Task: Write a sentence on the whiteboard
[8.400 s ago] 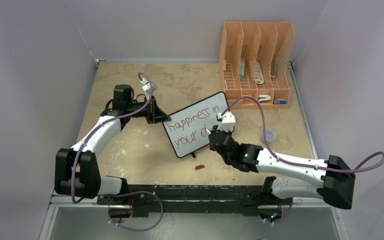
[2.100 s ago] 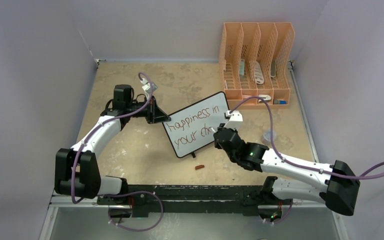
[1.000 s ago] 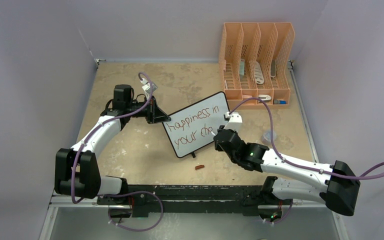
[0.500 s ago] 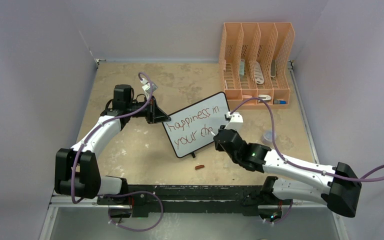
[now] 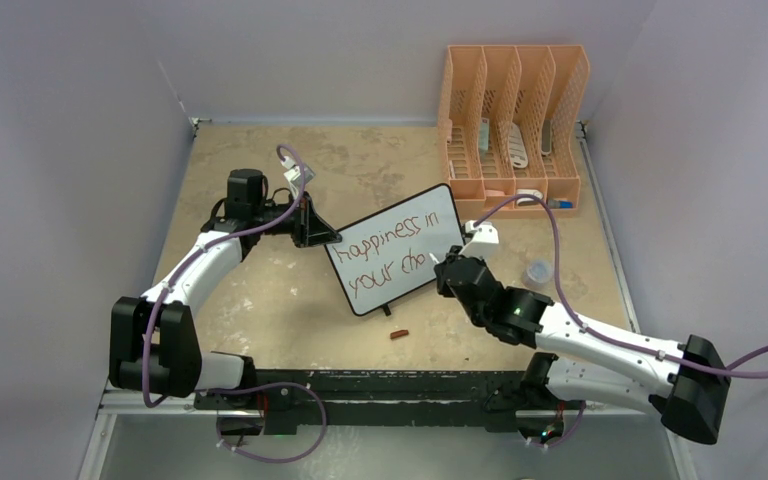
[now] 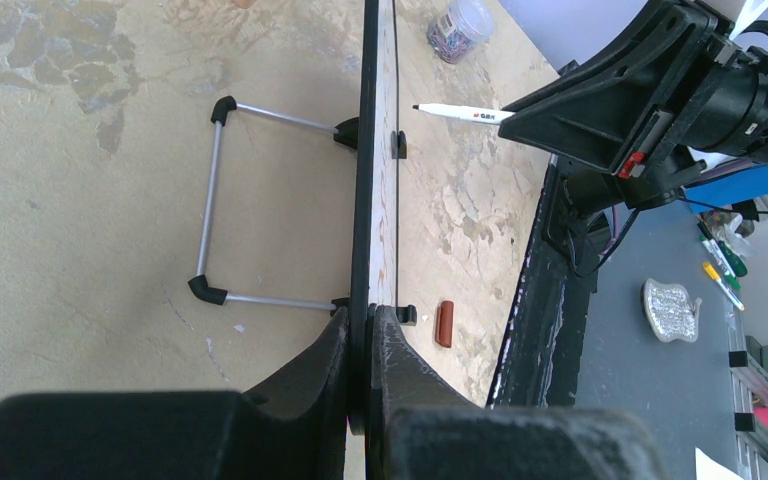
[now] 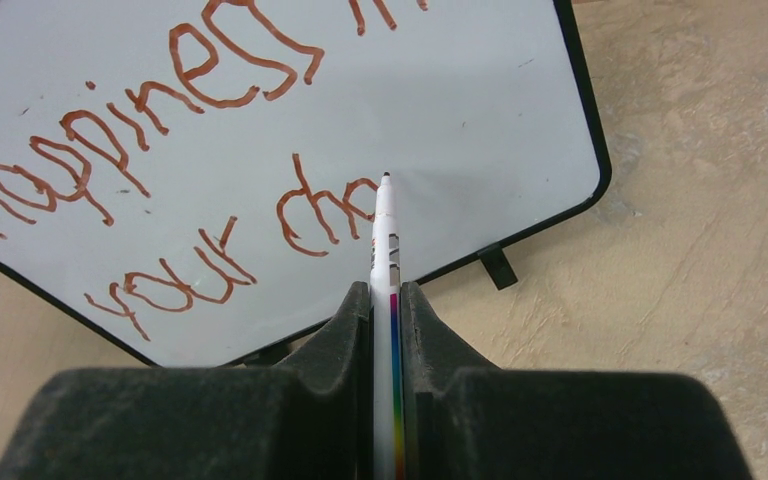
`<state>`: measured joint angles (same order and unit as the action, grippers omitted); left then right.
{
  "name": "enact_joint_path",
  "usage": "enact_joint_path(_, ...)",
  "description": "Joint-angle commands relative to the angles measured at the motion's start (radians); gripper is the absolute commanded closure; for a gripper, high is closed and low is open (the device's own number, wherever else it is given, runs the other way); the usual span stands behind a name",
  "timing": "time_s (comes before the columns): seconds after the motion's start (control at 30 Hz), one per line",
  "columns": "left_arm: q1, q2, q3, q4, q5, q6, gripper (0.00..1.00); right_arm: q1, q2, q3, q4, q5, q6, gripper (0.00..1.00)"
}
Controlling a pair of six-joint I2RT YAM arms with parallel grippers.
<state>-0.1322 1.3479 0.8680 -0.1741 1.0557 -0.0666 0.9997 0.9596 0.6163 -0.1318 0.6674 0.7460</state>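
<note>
The whiteboard (image 5: 400,235) stands tilted on the table, seen face-on in the right wrist view (image 7: 480,110) and edge-on in the left wrist view (image 6: 368,150). It bears the red-brown sentence (image 5: 385,247), reading "happiness in" over "your cho" (image 7: 210,150). My left gripper (image 5: 325,238) is shut on the board's left edge (image 6: 364,340). My right gripper (image 5: 444,266) is shut on a white marker (image 7: 385,250). The marker's tip (image 7: 386,177) is at the end of the last letter. The marker also shows in the left wrist view (image 6: 460,112).
An orange file organiser (image 5: 512,125) with several items stands at the back right. A red-brown marker cap (image 5: 398,334) lies near the front edge, also in the left wrist view (image 6: 445,323). A small clear jar (image 5: 538,271) sits right of the board. Walls enclose three sides.
My right arm has shifted right along the second line and the lettering has grown from "your c" to "your cho". The left arm and the board have stayed still.
</note>
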Motion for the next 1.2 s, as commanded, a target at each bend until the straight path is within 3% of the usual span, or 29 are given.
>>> enact_joint_path(0.0,0.003,0.022,-0.001,-0.042,-0.136,0.048,1.0,-0.016,-0.014,-0.012,0.053,0.027,-0.026,1.0)
enact_joint_path(1.17,0.003,0.023,-0.001,-0.041,-0.133,0.047,1.0,-0.058,0.068,-0.039,0.165,-0.048,-0.055,1.0)
